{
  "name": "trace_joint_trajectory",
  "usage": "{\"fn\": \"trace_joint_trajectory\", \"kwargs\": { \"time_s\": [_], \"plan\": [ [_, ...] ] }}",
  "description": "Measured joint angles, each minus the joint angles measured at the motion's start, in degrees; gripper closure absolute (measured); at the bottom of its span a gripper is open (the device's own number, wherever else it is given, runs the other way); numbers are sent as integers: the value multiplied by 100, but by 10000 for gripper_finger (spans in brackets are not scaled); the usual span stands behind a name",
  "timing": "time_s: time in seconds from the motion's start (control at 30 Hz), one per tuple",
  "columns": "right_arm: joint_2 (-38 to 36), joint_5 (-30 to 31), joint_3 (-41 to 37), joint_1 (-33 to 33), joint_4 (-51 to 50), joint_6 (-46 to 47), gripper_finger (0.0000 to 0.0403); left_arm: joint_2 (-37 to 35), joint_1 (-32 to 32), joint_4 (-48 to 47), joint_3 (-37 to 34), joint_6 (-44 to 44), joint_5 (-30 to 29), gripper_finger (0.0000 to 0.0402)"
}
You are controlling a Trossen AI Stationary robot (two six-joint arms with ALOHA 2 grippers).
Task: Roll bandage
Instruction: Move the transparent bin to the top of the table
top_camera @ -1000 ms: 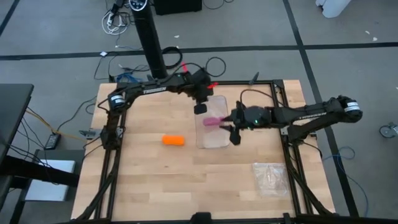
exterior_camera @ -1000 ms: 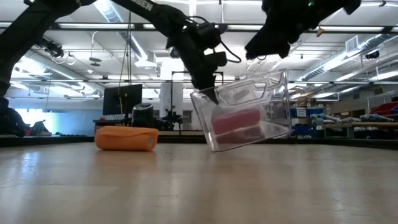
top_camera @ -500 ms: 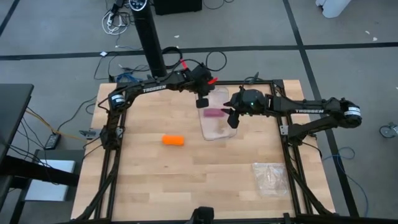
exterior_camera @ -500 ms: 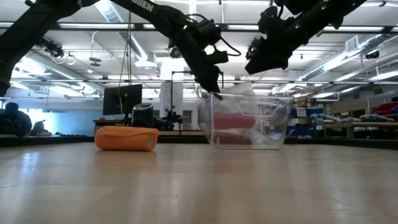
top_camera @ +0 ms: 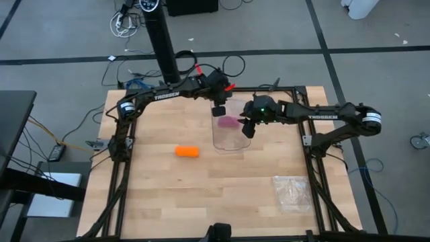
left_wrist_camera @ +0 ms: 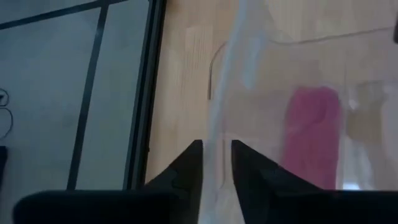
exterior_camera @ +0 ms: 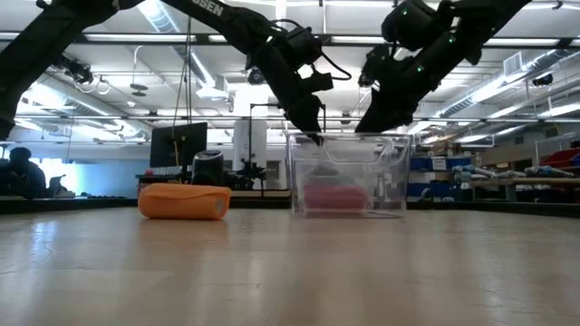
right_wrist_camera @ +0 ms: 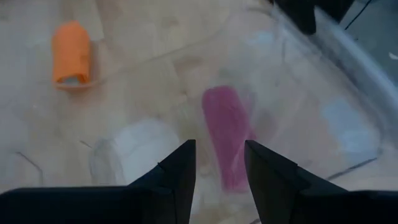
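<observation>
The orange bandage [top_camera: 188, 151] lies as a compact roll on its side on the table, left of a clear plastic box [top_camera: 230, 136]; it also shows in the low view [exterior_camera: 183, 201] and the right wrist view [right_wrist_camera: 70, 52]. No gripper touches it. A small pink bundle [top_camera: 230, 122] lies on the box's floor. My left gripper [top_camera: 218, 113] is partly open at the box's far-left rim. My right gripper [top_camera: 247, 130] is open, just above the box's right rim, pointing down and left into it. My left gripper has let go of the box's clear side wall at its top rim [left_wrist_camera: 216, 144], which is still between its two fingers, one inside the box and one outside. The fingers come from above, slanting down. The box stands upright with its base flat on the table [exterior_camera: 349, 210]. I cannot tell whether my right gripper touches the box's right wall.
A clear plastic zip bag [top_camera: 292, 191] lies flat at the near right of the table. The black frame rails [top_camera: 306, 144] run along the table's edges. Bare wood lies between the bandage and the near edge.
The clear box was tipped up on one edge and has come down flat on its base, a little nearer the far edge. The pink bundle has settled on its floor. My right gripper has gone toward the far edge and a little left. The bandage has stayed put.
</observation>
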Motion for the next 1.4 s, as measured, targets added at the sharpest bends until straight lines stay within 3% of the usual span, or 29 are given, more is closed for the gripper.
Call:
{"fn": "trace_joint_trajectory", "kwargs": {
  "time_s": [0.33,0.67,0.87,1.03,1.2,1.4],
  "plan": [
    [648,105,0,-144,26,-33,263,-47,-26,-1034,582,45,-155,244],
    [1103,1022,7,-270,-39,-84,264,-774,-126,-1680,526,-610,2531,243],
    [898,1333,-2,-516,-225,13,262,-1118,-416,-1600,-39,-539,3102,243],
    [604,1029,-8,-480,-167,9,261,-1406,-592,-1270,-664,-507,3126,243],
    [539,145,-5,-373,-124,-506,265,-1967,-725,-776,-1503,-526,3294,243],
    [1048,304,0,-618,-430,-744,296,-2904,-931,92,-2751,-766,3309,243]
  ]
}}
